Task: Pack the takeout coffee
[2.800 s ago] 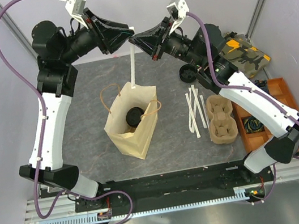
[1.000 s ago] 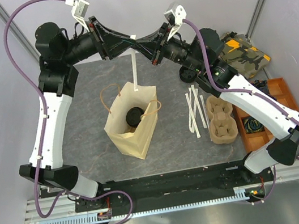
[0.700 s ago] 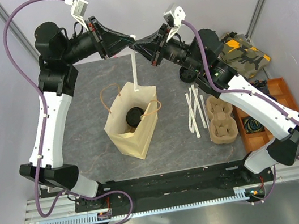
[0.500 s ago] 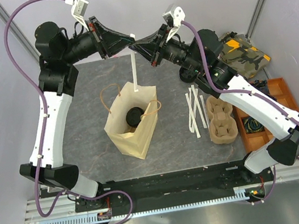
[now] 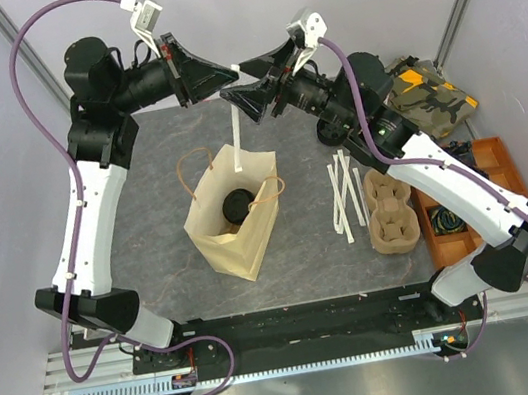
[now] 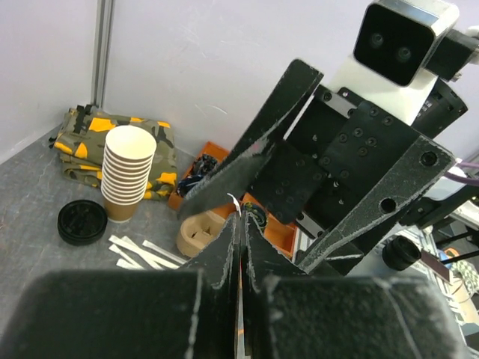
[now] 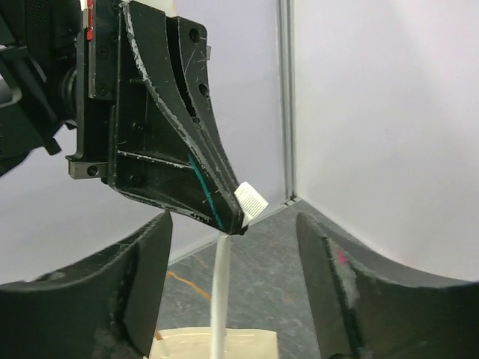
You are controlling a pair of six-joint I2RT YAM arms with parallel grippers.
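gripping a wrapped straw (image 5: 234,126), the left gripper (image 6: 239,228) aims it into the takeout coffee (image 5: 237,204)'s paper bag (image 5: 236,243); right gripper (image 5: 243,81) open-jawed.

Matt brown kraft paper bag (image 5: 239,232) on a grey, stone-mottled matt tabletop (image 5: 147,227). The straw (image 7: 222,292) wears white paper. The left hand (image 7: 233,215) is black plastic, scuffed at its edges. Far right lies camouflage cloth (image 5: 429,94); nearer, a rough pulp carrier (image 5: 391,209).

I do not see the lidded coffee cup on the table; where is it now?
The takeout coffee sits inside the open paper bag, left of centre in the top view, with only its black lid showing.
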